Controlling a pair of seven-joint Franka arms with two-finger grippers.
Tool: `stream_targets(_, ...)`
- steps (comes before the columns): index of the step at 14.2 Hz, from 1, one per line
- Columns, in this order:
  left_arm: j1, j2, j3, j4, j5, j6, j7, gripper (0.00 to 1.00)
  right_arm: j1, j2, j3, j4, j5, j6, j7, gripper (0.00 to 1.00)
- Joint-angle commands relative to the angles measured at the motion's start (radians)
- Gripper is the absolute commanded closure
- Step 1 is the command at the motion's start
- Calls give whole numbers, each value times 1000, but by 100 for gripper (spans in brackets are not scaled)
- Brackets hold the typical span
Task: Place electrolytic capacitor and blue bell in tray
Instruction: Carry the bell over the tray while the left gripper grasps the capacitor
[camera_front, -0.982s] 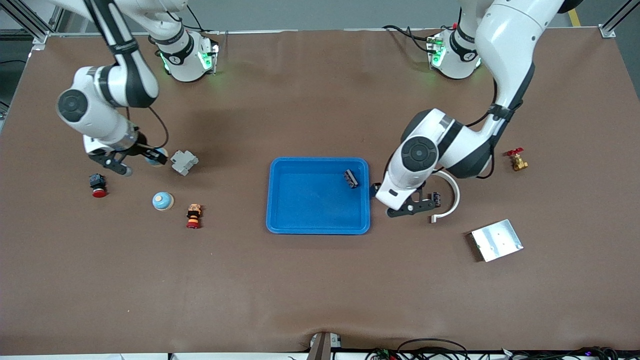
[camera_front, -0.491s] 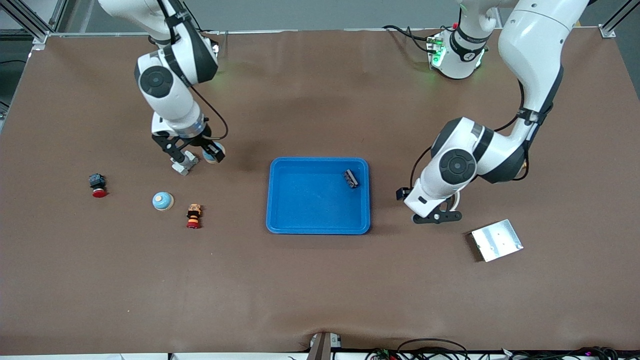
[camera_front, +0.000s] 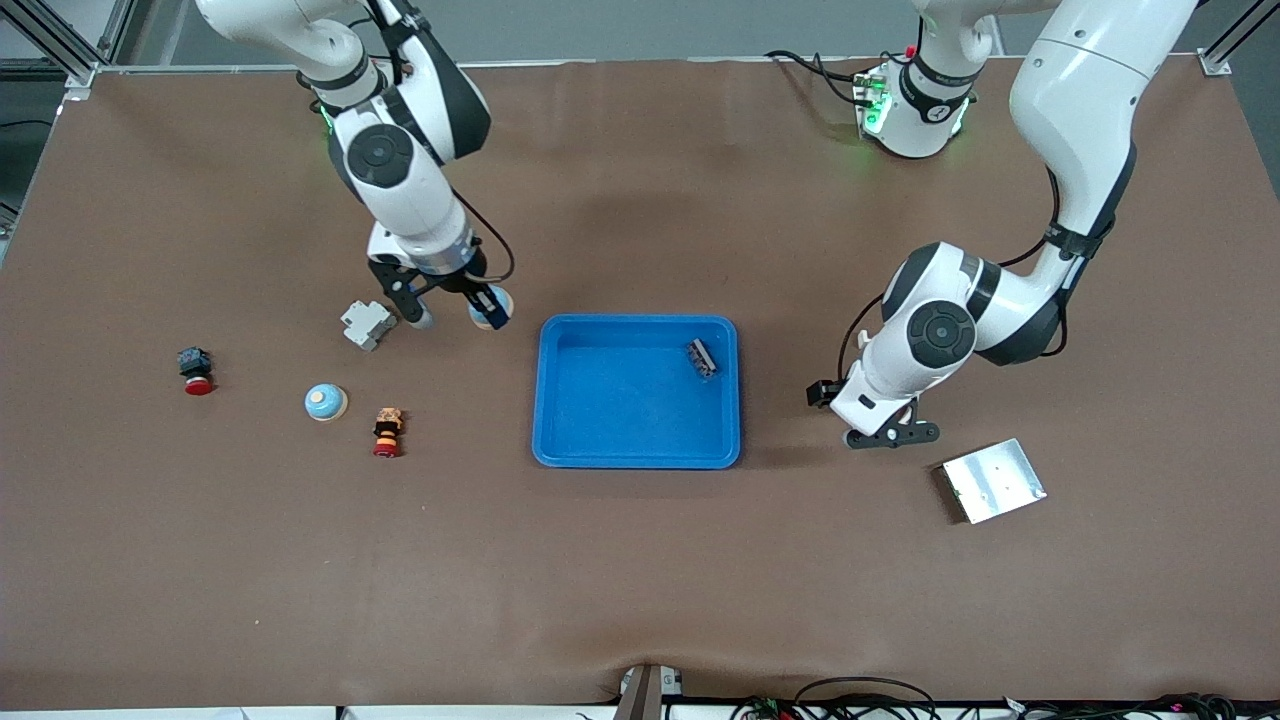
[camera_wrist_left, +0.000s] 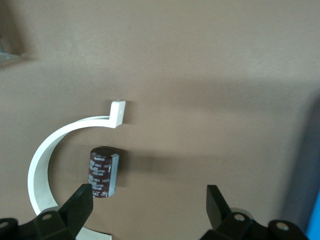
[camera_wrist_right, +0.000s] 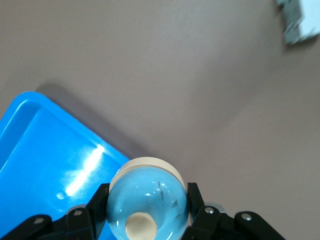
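— Where's the bell (camera_wrist_right: 147, 197)?

— Pinched in my right gripper (camera_front: 452, 312), up over the bare table just beside the tray (camera_front: 560, 445) rim at the right arm's end — not in it.

— And the capacitor (camera_wrist_left: 103, 171)?

— Lying on the table inside a white curved bracket (camera_wrist_left: 47, 155). My left gripper (camera_wrist_left: 150, 210) hovers over it, fingers spread wide, touching nothing.

— Anything in the tray?

— One small dark part (camera_front: 701, 357) near its corner.
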Motion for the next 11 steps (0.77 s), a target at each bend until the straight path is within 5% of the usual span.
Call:
stream_targets(1, 29, -18, -8, -29, 27, 18, 46, 0, 23, 114, -14, 124, 8, -12, 74, 100)
stream_targets(6, 49, -3, -7, -53, 28, 21, 62, 0, 72, 260, -14, 248, 7, -3, 192, 100)
stream_targets(11, 78, 23, -7, -84, 79, 62, 63, 0, 135, 295, -14, 293, 10, 23, 270, 100)
